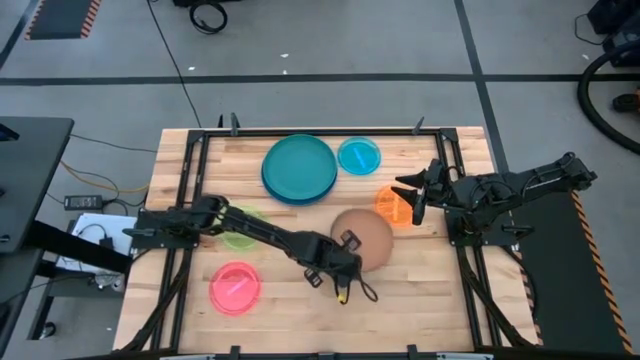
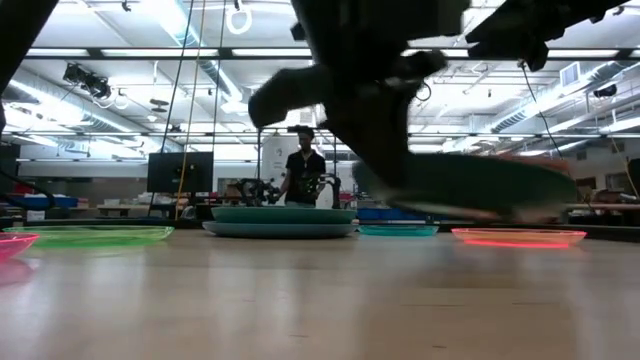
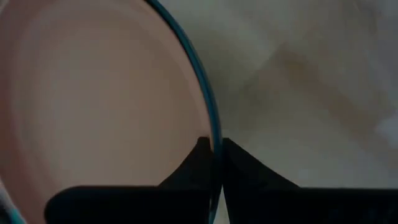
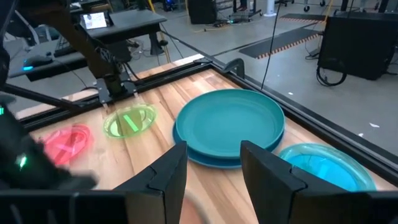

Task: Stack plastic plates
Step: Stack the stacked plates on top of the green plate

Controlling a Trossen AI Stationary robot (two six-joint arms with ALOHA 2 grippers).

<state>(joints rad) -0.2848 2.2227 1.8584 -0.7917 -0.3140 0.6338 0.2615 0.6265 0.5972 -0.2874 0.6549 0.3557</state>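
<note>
Left gripper [image 3: 212,155] jaws pinch tan plate [image 3: 93,99] rim — closed.

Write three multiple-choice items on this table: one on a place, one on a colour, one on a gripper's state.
1. Where does the small cyan plate lie?
A. On the pink plate
B. Beside the stacked large teal plates
C. Under the left arm

2. What colour is the plate that the left gripper grips?
A. Tan-brown
B. Lime green
C. Orange

3. How is the right gripper?
A. Shut on a plate's rim
B. Shut and empty
C. Open and empty

Key:
1 B: the small cyan plate rests on the wood next to the stacked large teal plates.
2 A: the left gripper pinches the rim of the tan-brown plate.
3 C: in its wrist view, the right gripper has its fingers apart with nothing between them.
</note>
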